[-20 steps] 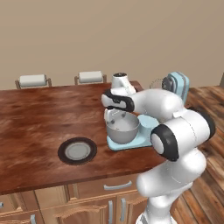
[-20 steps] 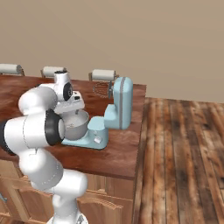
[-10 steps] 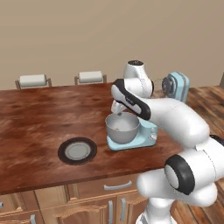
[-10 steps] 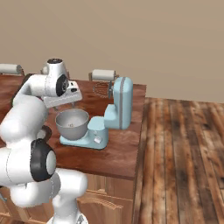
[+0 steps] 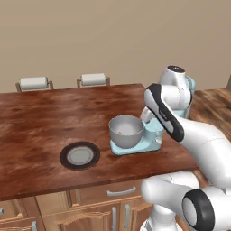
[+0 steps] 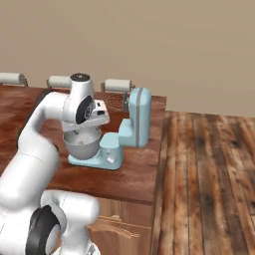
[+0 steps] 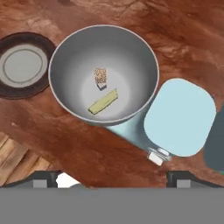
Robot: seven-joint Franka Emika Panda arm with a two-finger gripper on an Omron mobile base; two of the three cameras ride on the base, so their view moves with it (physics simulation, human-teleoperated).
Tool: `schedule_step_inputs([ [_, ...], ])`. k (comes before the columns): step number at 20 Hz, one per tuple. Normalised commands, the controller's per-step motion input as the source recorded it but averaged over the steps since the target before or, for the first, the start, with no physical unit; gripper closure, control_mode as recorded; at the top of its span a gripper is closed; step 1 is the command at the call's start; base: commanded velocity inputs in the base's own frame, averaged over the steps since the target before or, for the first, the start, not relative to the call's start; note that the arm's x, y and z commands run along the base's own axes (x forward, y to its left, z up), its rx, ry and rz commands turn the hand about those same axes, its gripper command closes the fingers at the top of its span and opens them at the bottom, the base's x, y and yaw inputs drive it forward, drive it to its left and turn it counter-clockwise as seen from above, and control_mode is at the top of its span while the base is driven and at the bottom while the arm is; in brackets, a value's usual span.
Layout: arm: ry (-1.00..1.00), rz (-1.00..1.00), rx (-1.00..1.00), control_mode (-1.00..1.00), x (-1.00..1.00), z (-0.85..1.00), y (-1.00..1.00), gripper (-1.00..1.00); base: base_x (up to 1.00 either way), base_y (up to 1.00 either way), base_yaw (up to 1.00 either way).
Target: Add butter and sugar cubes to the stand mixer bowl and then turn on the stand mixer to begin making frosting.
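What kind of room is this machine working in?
Most likely a home kitchen: a wooden counter with cabinet drawers beneath, a light blue stand mixer with its metal bowl, and a dark plate.

Surface [image 5: 45, 113]: reddish-brown wood-grain top, broad, with wooden cabinet fronts [image 5: 113, 198] and metal handles beneath its near edge. Plate [image 5: 80, 155]: flat, round, dark rim with grey centre, lying on the surface near the front edge. Chairs [image 5: 34, 83]: three pale-cushioned backs at the far side. Floor [image 6: 209, 174]: wooden planks. Wall [image 5: 113, 36]: plain beige
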Motion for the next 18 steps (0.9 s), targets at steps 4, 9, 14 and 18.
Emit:
schedule_step_inputs([
  [4,-0.06,-0.07,0.12,-1.00,-0.32,0.03,-0.91,-1.00,0.00,0.00,0.00],
  [9,-0.03,-0.08,0.15,-1.00,-0.11,0.15,-0.85,-1.00,0.00,0.00,0.00],
  [14,0.00,-0.07,0.24,-1.00,0.02,0.09,-0.77,-1.00,0.00,0.00,0.00],
  [18,-0.03,-0.04,0.28,-1.00,0.17,0.00,-0.55,-1.00,0.00,0.00,0.00],
])
